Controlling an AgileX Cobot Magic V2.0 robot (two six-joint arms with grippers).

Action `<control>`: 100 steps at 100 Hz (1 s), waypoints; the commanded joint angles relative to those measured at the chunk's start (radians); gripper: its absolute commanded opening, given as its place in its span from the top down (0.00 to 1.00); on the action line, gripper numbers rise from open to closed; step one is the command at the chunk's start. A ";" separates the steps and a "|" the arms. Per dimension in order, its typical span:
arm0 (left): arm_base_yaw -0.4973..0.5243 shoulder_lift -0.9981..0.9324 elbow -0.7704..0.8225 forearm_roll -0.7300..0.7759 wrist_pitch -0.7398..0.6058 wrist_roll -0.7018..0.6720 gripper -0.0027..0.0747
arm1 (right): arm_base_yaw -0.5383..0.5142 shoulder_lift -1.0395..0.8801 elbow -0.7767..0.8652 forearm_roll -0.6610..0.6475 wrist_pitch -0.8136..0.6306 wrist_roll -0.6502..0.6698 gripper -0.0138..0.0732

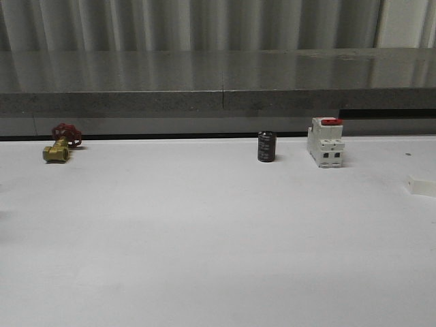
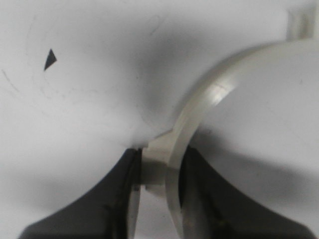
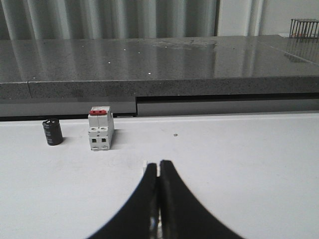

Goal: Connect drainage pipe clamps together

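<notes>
White and matte, the counter (image 1: 204, 238) is backed by a dark grey stone ledge (image 1: 204, 82) and pale corrugated panels. Along its far edge, a brass valve with a red handwheel (image 1: 60, 144) is seen at the left, and a small black cylinder (image 1: 266, 146) stands just beside a white block with a red top (image 1: 325, 142) further right. In the left wrist view, one white half-ring clamp (image 2: 199, 114) is gripped by the left tool (image 2: 157, 199), its dark fingers (image 2: 119, 199) closed on the band near a flanged end. In the right wrist view, the right tool (image 3: 158, 199) is closed, and a small white piece shows beside its fingertips; what it is cannot be told. A white part (image 1: 422, 187) lies at the counter's right edge.
</notes>
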 commanded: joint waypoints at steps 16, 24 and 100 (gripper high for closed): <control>-0.058 -0.125 -0.026 -0.035 -0.046 -0.020 0.98 | -0.004 -0.016 -0.016 0.001 -0.076 -0.011 0.92; -0.100 -0.150 -0.026 -0.044 -0.051 -0.064 0.98 | -0.004 -0.016 -0.016 0.001 -0.076 -0.011 0.92; -0.537 -0.046 -0.026 -0.112 -0.153 -0.295 0.84 | -0.004 -0.016 -0.016 0.001 -0.076 -0.011 0.92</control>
